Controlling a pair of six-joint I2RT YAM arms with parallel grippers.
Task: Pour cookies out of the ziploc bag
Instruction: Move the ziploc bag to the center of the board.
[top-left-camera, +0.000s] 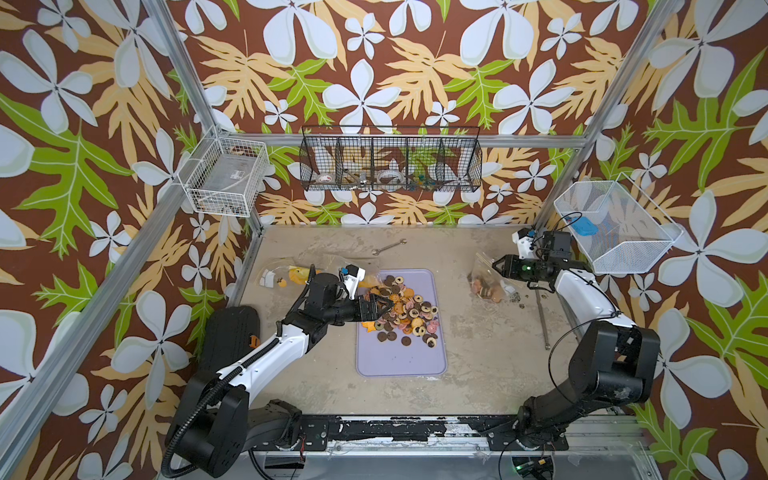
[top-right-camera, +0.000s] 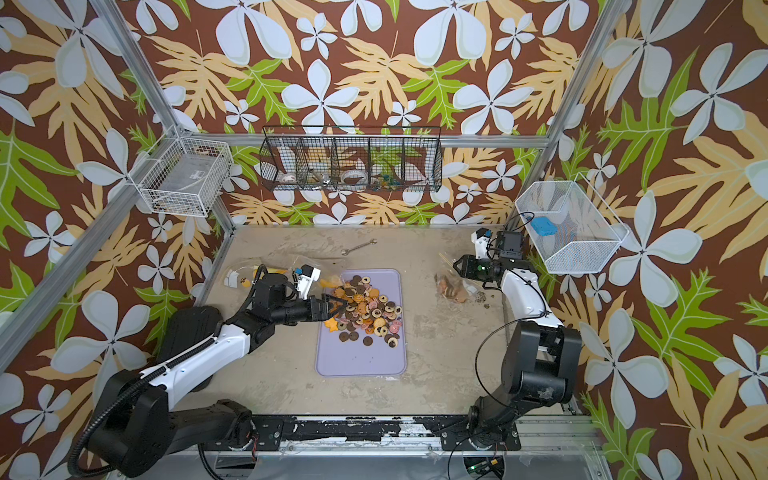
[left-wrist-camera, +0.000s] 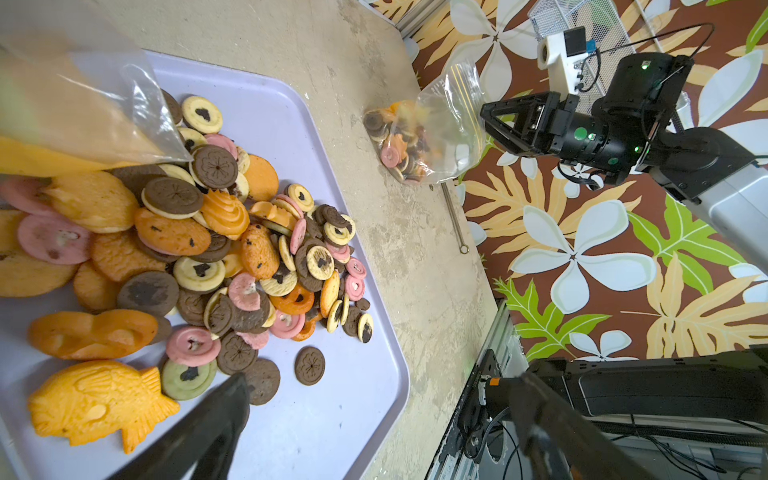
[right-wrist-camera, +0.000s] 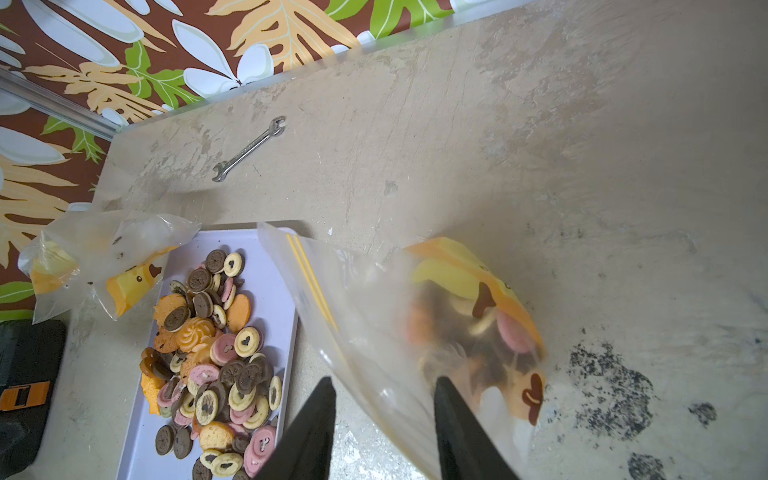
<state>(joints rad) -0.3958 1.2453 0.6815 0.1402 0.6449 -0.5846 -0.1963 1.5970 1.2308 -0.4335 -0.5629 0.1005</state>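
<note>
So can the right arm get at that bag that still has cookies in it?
Probably yes: the right gripper has its open jaws either side of the bag, with nothing else between.

1. Worktop (top-left-camera: 478, 374): beige, scuffed and stained.
2. Lavender tray (top-left-camera: 399, 361) lies mid-worktop.
3. Wrench (top-left-camera: 388, 247) lies near the far edge.
4. Ziploc bag (top-left-camera: 486, 286), thin metal rod (top-left-camera: 541, 320) and dark crumbs (top-left-camera: 515, 297) sit toward the right edge.
5. A slack clear bag (top-left-camera: 274, 274) and a black pad (top-left-camera: 232, 332) lie by the left edge.
</note>
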